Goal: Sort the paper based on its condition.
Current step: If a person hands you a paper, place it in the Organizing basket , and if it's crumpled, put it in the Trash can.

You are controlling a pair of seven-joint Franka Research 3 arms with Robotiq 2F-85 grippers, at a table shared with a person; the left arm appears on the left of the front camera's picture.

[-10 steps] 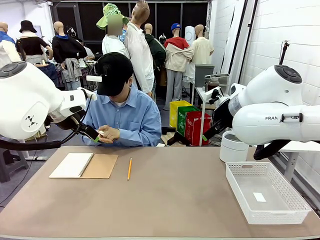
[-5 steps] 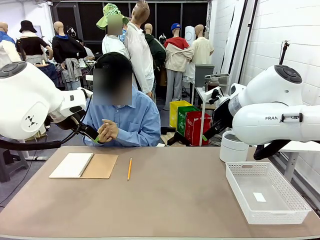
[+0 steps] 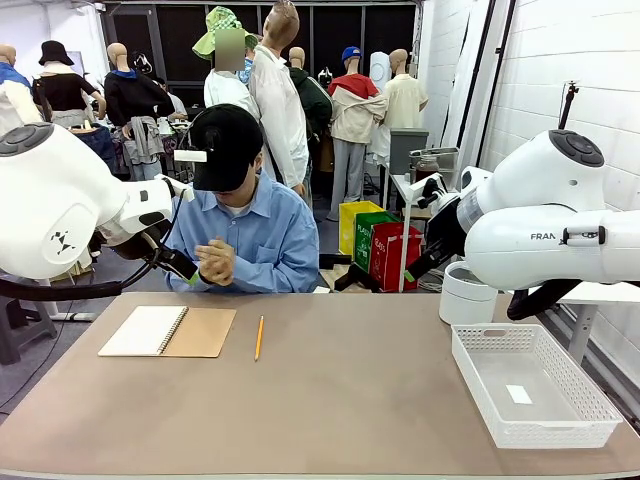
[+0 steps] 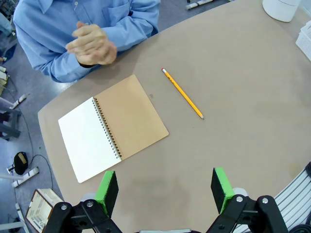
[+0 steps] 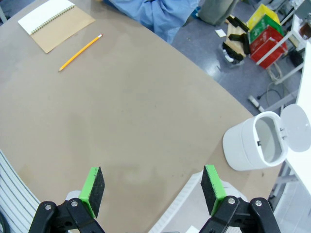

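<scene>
Front view: the person's palms (image 3: 215, 262) press together at the table's (image 3: 350, 400) 11 o'clock edge; whether the paper lies between them cannot be told. A notebook (image 3: 167, 331) and a pencil (image 3: 259, 338) lie at 10 o'clock, a white basket (image 3: 470, 375) at 4 o'clock. Left wrist view: the left hand (image 4: 165, 187) gapes wide and empty over the table, at the notebook's 5 o'clock. Right wrist view: the right hand (image 5: 153, 189) stands fully open, holding nothing.
</scene>
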